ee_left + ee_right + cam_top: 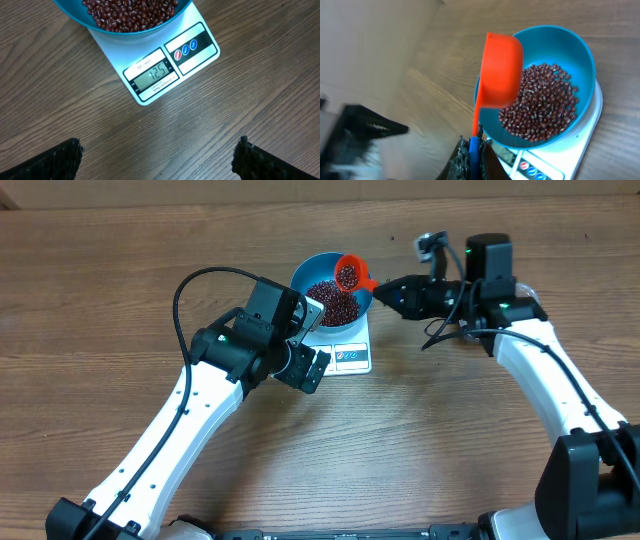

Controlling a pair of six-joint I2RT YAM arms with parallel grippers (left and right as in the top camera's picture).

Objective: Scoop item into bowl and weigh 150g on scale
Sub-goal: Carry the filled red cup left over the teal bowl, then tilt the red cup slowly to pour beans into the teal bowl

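Overhead: beans (335,305) piled in blue bowl (300,280) on scale (352,358), upper centre; red scoop (347,273) clamped by handle in right gripper (388,288); left gripper (157,155) spread wide, empty. Risk: target overshot if scoop is tipped fully.

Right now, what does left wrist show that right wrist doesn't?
Left wrist only: the display, reading 125. Right wrist only: the red scoop, its handle clamped in the right gripper, its cup over the blue bowl. Both: that bowl, holding the beans, sitting on the white scale.
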